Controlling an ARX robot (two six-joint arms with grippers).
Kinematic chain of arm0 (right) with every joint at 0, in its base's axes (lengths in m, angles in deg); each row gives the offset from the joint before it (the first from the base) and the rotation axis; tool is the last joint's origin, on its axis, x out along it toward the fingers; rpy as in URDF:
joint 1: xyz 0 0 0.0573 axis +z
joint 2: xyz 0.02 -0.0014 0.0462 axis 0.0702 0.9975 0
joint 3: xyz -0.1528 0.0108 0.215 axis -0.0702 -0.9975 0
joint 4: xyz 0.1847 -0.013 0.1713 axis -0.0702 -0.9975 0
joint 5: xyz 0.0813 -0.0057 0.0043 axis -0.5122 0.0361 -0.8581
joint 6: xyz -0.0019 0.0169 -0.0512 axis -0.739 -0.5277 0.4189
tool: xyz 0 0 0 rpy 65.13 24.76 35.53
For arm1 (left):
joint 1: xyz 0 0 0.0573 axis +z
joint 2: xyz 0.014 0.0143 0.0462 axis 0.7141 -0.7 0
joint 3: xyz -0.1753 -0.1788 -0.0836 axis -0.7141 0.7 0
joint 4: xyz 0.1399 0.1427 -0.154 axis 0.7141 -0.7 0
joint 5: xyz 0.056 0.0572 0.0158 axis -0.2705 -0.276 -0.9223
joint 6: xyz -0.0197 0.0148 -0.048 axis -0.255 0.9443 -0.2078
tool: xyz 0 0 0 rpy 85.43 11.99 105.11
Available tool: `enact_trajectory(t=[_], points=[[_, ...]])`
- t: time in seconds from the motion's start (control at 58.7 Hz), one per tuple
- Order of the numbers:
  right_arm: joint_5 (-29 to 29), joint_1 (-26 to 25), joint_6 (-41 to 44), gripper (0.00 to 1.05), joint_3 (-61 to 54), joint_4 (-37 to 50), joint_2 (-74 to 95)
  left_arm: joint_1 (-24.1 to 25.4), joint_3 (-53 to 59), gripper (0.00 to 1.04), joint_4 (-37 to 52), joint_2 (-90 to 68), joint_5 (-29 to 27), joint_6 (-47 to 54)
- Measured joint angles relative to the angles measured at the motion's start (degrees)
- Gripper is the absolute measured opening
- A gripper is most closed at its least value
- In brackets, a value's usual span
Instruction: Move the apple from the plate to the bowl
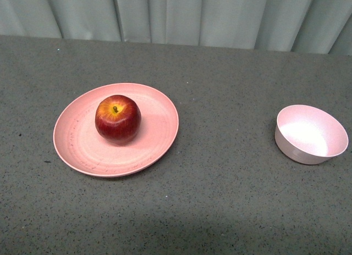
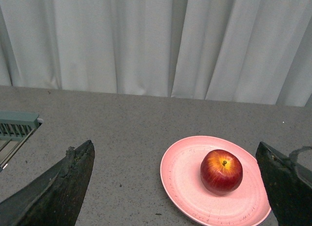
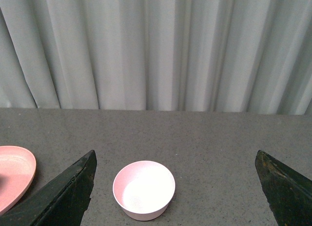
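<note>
The dark-red apple (image 1: 117,118) with a yellow patch round its stem sits on the wide salmon-pink plate (image 1: 159,128) at the left of the grey table. The small pale pink bowl (image 1: 311,134) stands empty at the right. Neither arm shows in the front view. In the left wrist view the left gripper (image 2: 175,187) is open and empty, held back from the apple (image 2: 221,171) and plate (image 2: 183,182). In the right wrist view the right gripper (image 3: 175,187) is open and empty, held back from the bowl (image 3: 144,189); the plate's edge (image 3: 14,175) shows there too.
A pale curtain (image 1: 176,16) hangs behind the table's far edge. A grey-green slatted object (image 2: 17,126) sits at the edge of the left wrist view. Bare grey tabletop (image 1: 225,128) lies between plate and bowl.
</note>
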Motion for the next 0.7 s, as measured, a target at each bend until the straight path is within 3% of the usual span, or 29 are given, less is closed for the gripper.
enact_trajectory(t=[0.068,0.153,0.222,0.358,0.494,0.699], points=[[0.07,0.00,0.02,0.95,0.00,0.00,0.00,0.00,0.00,0.98,0.00,0.00,0.00,0.00],[15.23,4.57,4.37,0.95,0.59,0.66,4.83,-0.02,0.00,0.98,0.00,0.00,-0.04,0.00],[18.58,5.27,6.40,0.95,1.20,3.52,11.67,0.00,0.00,0.98,0.00,0.00,-0.07,0.02],[12.48,4.20,9.25,0.95,3.93,14.38,29.40,-0.02,0.00,0.98,0.00,0.00,0.00,0.02],[2.27,3.61,12.22,0.95,11.65,24.68,56.28,0.00,0.00,0.98,0.00,0.00,-0.02,0.02],[-2.58,4.90,14.36,0.95,20.52,23.21,75.38,-0.02,0.00,0.98,0.00,0.00,-0.02,0.02]])
